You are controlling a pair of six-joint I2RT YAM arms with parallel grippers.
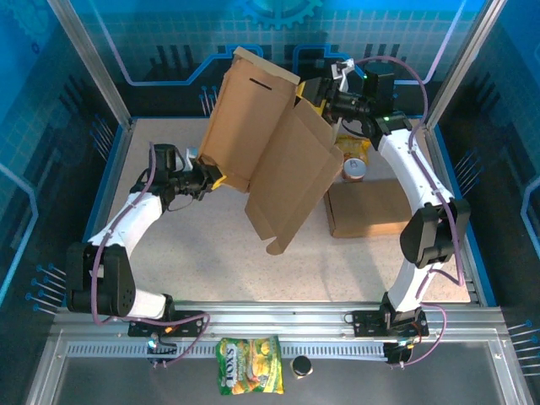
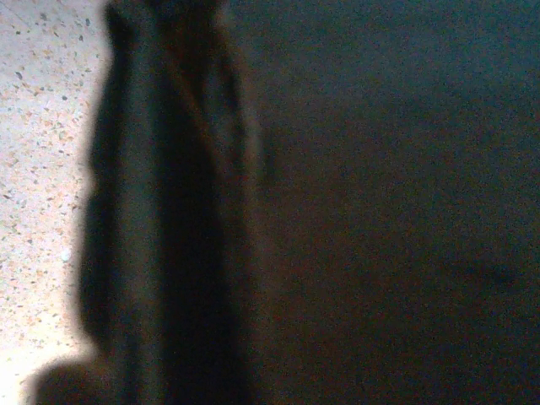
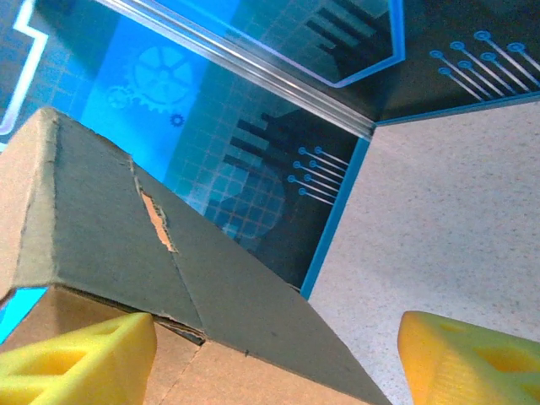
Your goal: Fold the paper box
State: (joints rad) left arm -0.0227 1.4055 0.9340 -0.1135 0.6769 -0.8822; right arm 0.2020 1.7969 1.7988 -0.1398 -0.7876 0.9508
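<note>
Cardboard box (image 1: 268,148) aloft | left claw (image 1: 216,179), arm low, seemingly grasping its edge | right claw (image 1: 312,101) raised, released

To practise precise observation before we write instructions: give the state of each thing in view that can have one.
paper box: flaps open, held tilted above the table.
left fingers: shut on the box's lower corner.
right fingers: open, one touching the box.
flat cardboard: lying on the table.
jar: standing upright.
snack bag: lying flat on the near ledge.

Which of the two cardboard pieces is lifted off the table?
The large unfolded box, raised in the air; the smaller piece lies flat on the table.
</note>
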